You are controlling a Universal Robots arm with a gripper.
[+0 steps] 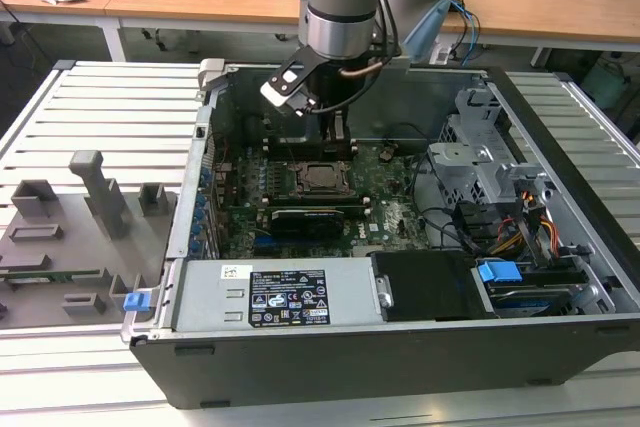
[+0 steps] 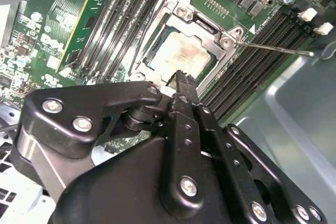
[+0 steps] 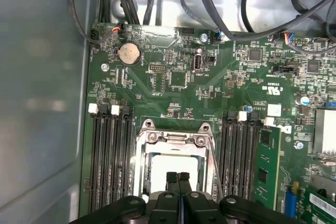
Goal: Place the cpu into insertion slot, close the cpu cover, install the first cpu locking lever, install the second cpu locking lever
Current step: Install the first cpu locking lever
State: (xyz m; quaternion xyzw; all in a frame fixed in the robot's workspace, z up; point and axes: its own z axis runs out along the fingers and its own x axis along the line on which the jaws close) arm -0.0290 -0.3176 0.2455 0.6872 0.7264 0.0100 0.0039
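Fingers [image 3: 171,184] together over cpu [image 3: 160,167] in insertion slot [image 3: 139,177].

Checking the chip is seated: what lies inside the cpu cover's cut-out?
In the second wrist view the cpu shows pale through the cut-out of the cpu cover. The frame hides its edges; the gripper covers one side.
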